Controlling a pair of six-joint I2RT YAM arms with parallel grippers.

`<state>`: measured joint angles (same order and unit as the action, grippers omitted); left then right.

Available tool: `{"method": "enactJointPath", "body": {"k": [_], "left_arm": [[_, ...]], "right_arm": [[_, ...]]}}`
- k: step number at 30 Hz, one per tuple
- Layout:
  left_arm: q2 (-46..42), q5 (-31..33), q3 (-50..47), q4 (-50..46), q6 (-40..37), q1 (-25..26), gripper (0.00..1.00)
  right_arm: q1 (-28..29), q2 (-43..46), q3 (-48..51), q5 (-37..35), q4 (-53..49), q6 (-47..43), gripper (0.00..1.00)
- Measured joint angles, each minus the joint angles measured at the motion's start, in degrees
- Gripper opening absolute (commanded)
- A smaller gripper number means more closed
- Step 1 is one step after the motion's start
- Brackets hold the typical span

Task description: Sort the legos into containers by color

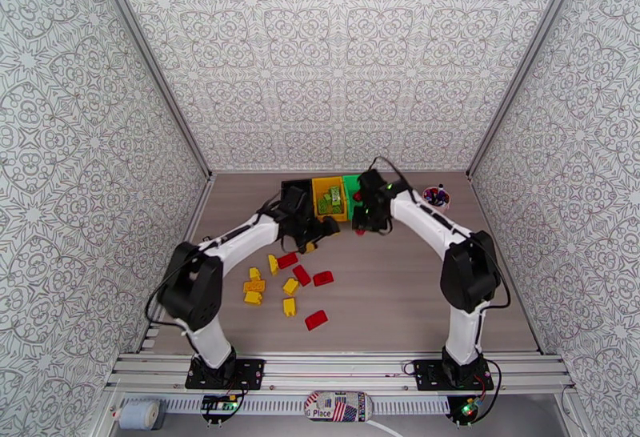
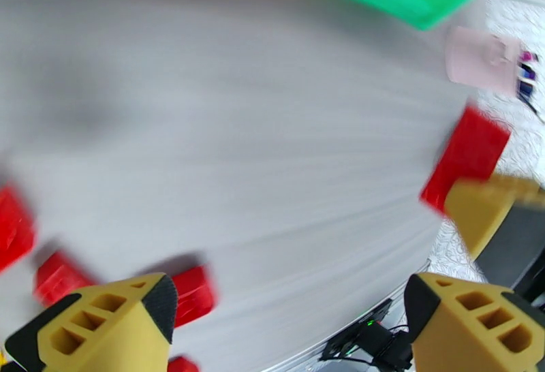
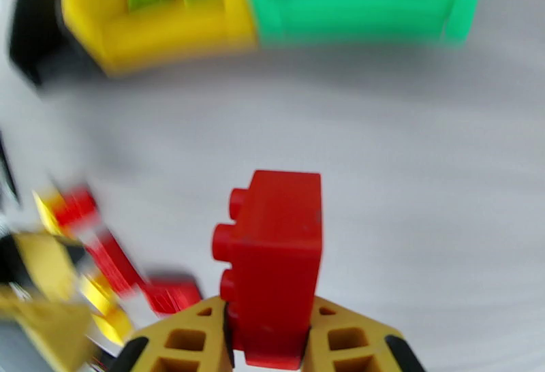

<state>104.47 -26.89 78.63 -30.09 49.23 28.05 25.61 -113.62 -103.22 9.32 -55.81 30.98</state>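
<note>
Red studded brick (image 3: 272, 257) pinched in right end effector (image 3: 269, 331).

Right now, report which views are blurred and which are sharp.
Top view: sharp, evenly lit. Left wrist: table and red bricks streaked by motion blur, left hand crisp. Right wrist: bins and loose bricks smeared, the gripped red brick fairly sharp.

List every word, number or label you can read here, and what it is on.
"Place": on the flag-printed case below the front rail; the letter before it is unclear.
Pink cup of pens: too small to read.
Wrist views: too blurred for any text.
</note>
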Motion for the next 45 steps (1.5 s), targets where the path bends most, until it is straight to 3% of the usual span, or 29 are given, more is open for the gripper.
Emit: {"method": "enactJointPath", "body": {"k": [11,18,30,38,45], "left_arm": [[11.17,-4.0,19.21,0.22,0.07,-4.9,0.93],[11.58,-4.46,21.75,-2.12,-0.63,-5.77,0.93],[11.37,-1.84,18.18,-8.5,-6.23,-5.64,0.9],[6.4,4.33,14.62,-16.26,-15.04,-4.02,0.84],[2.89,10.99,10.75,-21.51,-24.85,0.37,0.77]], "right_arm": [[-7.52,-20.28,-32.89,5.57,-4.92,2.27,0.23],[-9.57,-26.38,-42.03,9.27,-6.91,4.37,0.47],[-10.19,-24.72,-37.88,11.5,-6.56,4.74,0.53],[-9.44,-15.56,-24.79,11.17,-5.97,2.93,0.54],[-5.66,-1.05,-2.73,10.62,-1.64,1.53,0.53]]}}
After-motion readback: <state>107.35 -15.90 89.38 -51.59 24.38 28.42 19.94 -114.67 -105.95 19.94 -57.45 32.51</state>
